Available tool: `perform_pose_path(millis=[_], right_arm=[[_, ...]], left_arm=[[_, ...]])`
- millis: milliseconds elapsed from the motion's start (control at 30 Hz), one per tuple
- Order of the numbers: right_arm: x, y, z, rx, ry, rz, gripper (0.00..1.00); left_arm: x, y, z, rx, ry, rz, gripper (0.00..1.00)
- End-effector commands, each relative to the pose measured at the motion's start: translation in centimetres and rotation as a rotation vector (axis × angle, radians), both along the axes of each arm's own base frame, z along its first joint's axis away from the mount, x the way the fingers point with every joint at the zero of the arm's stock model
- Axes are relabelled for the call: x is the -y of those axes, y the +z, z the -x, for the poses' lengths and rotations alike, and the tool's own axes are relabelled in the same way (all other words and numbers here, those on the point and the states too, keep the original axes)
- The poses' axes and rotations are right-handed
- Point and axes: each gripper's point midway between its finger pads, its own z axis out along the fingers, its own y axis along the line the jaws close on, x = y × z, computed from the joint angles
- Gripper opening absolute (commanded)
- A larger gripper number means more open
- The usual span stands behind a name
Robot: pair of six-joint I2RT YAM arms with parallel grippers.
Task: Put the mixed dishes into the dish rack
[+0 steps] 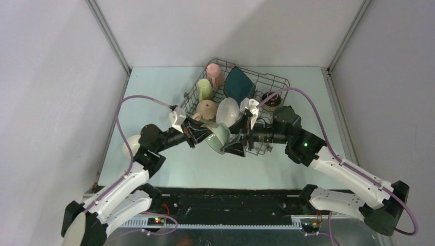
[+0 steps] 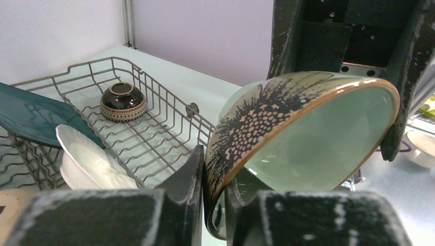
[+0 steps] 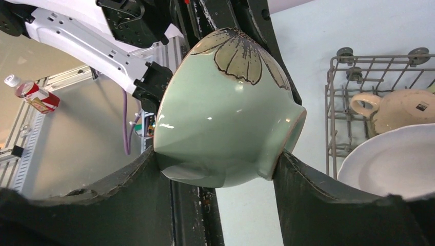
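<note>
The pale green bowl (image 1: 218,136) hangs tilted in the air just in front of the dish rack (image 1: 272,82). My left gripper (image 1: 202,132) is shut on its rim, one finger inside and one outside (image 2: 215,174). My right gripper (image 1: 233,141) closes on the bowl's body and foot from the other side (image 3: 218,156), both fingers touching it. In the rack are a pink mug (image 1: 214,73), a light-green mug (image 1: 205,88), a tan mug (image 1: 206,108), the dark teal plate (image 1: 238,84), the white bowl (image 1: 228,110) and the dark brown bowl (image 1: 271,99).
A white bowl (image 1: 131,145) sits on the table at the left, beside my left arm. The rack's near rows by the dark brown bowl (image 2: 123,101) hold nothing. Grey walls close in the table on three sides.
</note>
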Motion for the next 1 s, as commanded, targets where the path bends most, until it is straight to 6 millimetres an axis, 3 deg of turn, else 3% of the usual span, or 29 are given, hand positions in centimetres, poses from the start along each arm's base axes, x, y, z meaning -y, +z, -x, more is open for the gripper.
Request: perform_pose_path(millis=[0, 167, 367, 533, 567, 733, 833, 867, 900, 933, 967], right_arm=[[0.4, 2.0, -1.5, 0.064, -0.094, -0.025, 0.00], [1.2, 1.8, -3.3, 0.073, -0.193, -0.009, 0.00], [2.8, 1.5, -5.8, 0.034, -0.294, -0.040, 0.00], [3.9, 0.7, -7.8, -0.019, -0.355, -0.059, 0.00], [4.4, 0.5, -8.5, -0.031, -0.380, -0.060, 0.00], [6.5, -0.4, -11.0, -0.051, -0.493, -0.033, 0.00], [8.6, -2.2, -12.8, -0.043, -0.612, 0.047, 0.00], [9.1, -2.4, -13.4, -0.007, -0.637, 0.086, 0.00], [10.3, -3.5, -14.1, -0.007, -0.706, 0.149, 0.00], [11.3, -3.8, -15.1, 0.034, -0.762, 0.207, 0.00], [12.3, -4.2, -15.6, 0.047, -0.805, 0.260, 0.00]], left_arm=[[-0.1, 5.4, -0.2, 0.095, 0.025, 0.112, 0.22], [-0.1, 4.9, -1.1, 0.067, 0.058, 0.110, 0.34], [0.1, 4.2, -2.7, 0.016, 0.104, 0.112, 0.58], [0.4, 4.0, -4.3, -0.023, 0.137, 0.128, 0.63], [0.4, 3.8, -4.7, -0.038, 0.152, 0.130, 0.68], [-0.7, 3.3, -6.1, -0.088, 0.261, 0.148, 0.76], [-1.7, 2.9, -5.9, -0.114, 0.308, 0.126, 0.78], [-2.5, 3.4, -5.9, -0.102, 0.350, 0.133, 0.79], [-3.0, 2.4, -6.1, -0.142, 0.388, 0.106, 0.81], [-4.4, 3.2, -6.4, -0.142, 0.466, 0.128, 0.82], [-5.3, 2.3, -6.6, -0.195, 0.519, 0.104, 0.85]])
